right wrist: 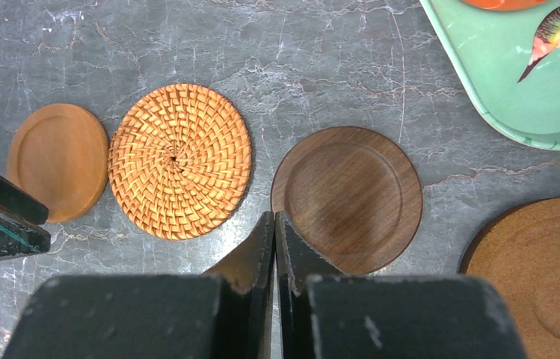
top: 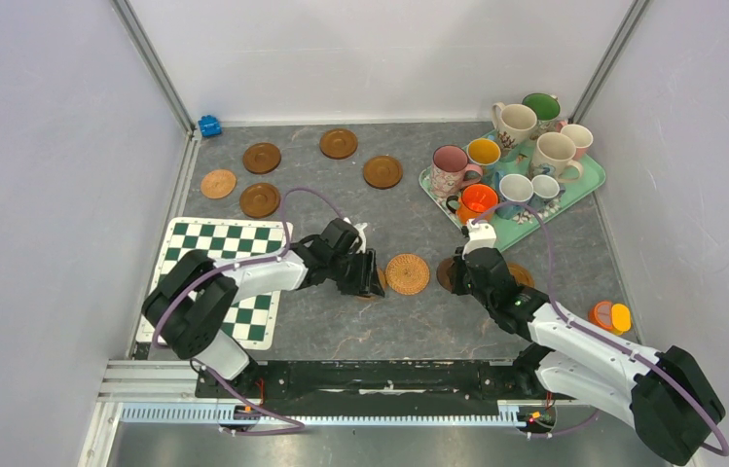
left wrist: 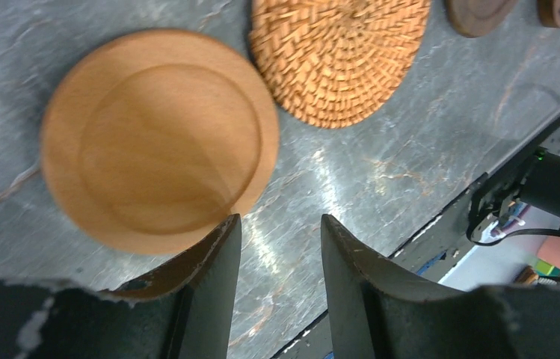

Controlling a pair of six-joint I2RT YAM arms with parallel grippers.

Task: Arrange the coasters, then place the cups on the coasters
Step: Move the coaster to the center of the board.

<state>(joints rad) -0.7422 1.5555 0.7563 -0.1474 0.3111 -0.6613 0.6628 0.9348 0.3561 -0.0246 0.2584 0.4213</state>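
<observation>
Left gripper (left wrist: 280,224), jaws half-parted and empty, hangs at the light wooden coaster (left wrist: 158,138) lying just left of the rattan coaster (left wrist: 336,52). Right gripper (right wrist: 275,221), closed on nothing, hovers over the dark wooden coaster (right wrist: 348,198) right of the rattan one. A dragging finger could shove the coasters together.

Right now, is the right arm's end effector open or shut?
Shut: the fingers of the right end effector press together in its wrist view, nothing held between them, by the dark wooden coaster.
</observation>
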